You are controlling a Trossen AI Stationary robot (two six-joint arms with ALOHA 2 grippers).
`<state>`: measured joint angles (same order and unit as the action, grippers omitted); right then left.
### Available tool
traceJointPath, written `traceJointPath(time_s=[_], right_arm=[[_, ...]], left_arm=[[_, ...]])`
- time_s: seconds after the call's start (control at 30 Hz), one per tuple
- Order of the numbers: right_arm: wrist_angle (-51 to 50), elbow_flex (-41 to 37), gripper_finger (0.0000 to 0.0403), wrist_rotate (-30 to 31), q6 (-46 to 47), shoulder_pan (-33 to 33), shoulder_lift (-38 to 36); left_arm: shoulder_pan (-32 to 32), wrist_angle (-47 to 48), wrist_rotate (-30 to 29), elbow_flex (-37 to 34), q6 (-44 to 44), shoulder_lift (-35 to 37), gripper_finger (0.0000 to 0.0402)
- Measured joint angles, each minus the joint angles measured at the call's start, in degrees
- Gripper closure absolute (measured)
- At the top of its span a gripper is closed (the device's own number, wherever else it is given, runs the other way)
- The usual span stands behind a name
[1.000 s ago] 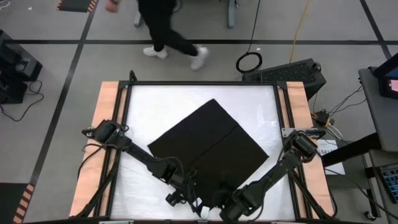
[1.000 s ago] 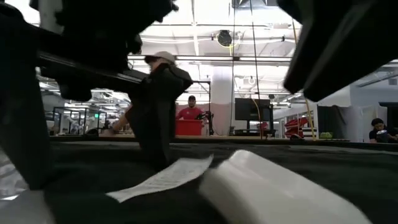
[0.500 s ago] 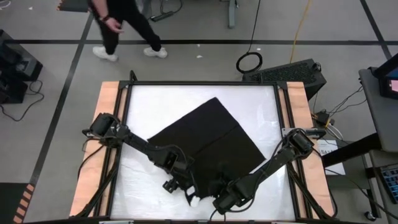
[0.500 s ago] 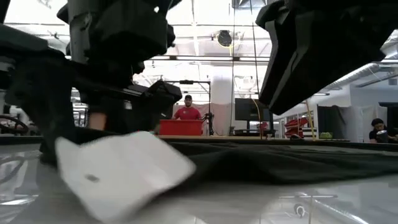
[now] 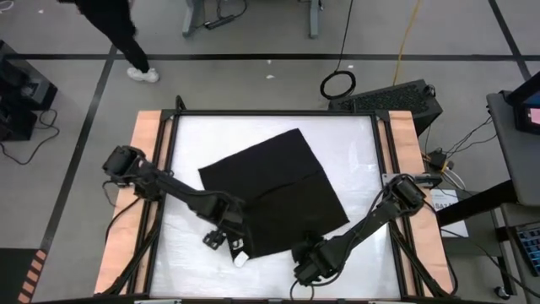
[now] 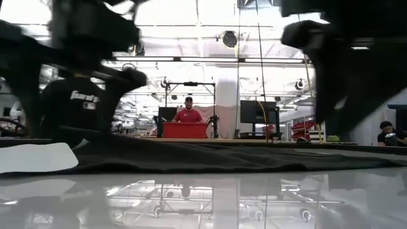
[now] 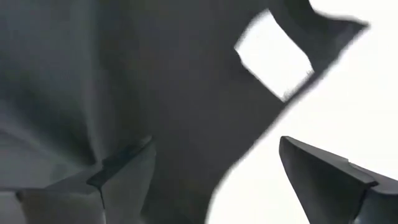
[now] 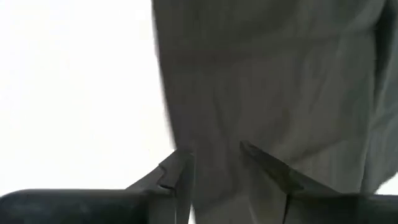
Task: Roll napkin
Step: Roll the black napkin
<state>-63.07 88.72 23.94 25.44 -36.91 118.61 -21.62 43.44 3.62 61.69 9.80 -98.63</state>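
From above, the napkin [image 5: 274,190] lay spread flat as a tilted black square in the middle of the white surface [image 5: 194,135], one corner toward the far side and its near edge reaching toward both arms. A small white tag [image 5: 240,259] stuck out at the near left corner of the cloth. The left gripper [image 5: 224,239] sat low at that near left edge, just beside the tag. The right gripper [image 5: 309,266] sat at the near edge of the cloth, a little to the right of the middle. A person [image 5: 114,29] walked on the floor beyond the far left corner of the surface.

From table height, the napkin [image 6: 210,156] showed as a low dark band across the glossy surface [image 6: 210,197], with the white tag [image 6: 35,158] lying flat at its left end. Dark, blurred arm parts hung at both upper corners. People stood in the room behind.

In the left wrist view, the left gripper [image 7: 214,171] had its fingers [image 7: 323,171] spread wide, one over the napkin [image 7: 124,81] and the other over bare white surface, with the cloth's edge running between them and the tag [image 7: 273,55] ahead; nothing was held.

In the right wrist view, the right gripper [image 8: 214,168] had its fingers [image 8: 177,177] drawn narrow with the napkin [image 8: 267,81] between them; it seemed to be pinching the cloth's edge, though the contact was hard to make out
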Motion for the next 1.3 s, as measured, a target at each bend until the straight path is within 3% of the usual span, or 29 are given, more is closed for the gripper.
traceJointPath(time_s=[0.2,0.33,0.53,0.8,1.1,1.3], right_arm=[[-6.9,-1.2,0.0287,-5.7,-0.8,-0.5,-0.8],[-3.9,-5.2,0.0287,-7.7,0.3,-0.5,-4.6],[3.9,-14.1,0.0287,-7.6,9.5,-1.8,-13.3],[10.0,-27.0,0.0287,-6.0,23.4,-6.4,-23.5],[12.8,-36.2,0.0287,-4.4,36.7,-11.1,-28.4],[12.7,-38.7,0.0287,-4.4,39.3,-12.6,-28.5]], left_arm=[[-4.7,1.0,-0.3,0.0,-9.1,0.8,0.0057],[-9.1,-5.4,0.1,0.1,-13.1,0.7,0.0056],[-15.4,-14.2,-2.2,0.1,-16.5,0.7,0.0056],[-22.8,-17.3,-16.2,0.2,-9.5,-4.9,0.0056],[-23.0,-19.4,-21.0,0.6,-5.8,-7.3,0.0061],[-21.6,-22.1,-23.2,0.7,-3.1,-7.6,0.0115]])
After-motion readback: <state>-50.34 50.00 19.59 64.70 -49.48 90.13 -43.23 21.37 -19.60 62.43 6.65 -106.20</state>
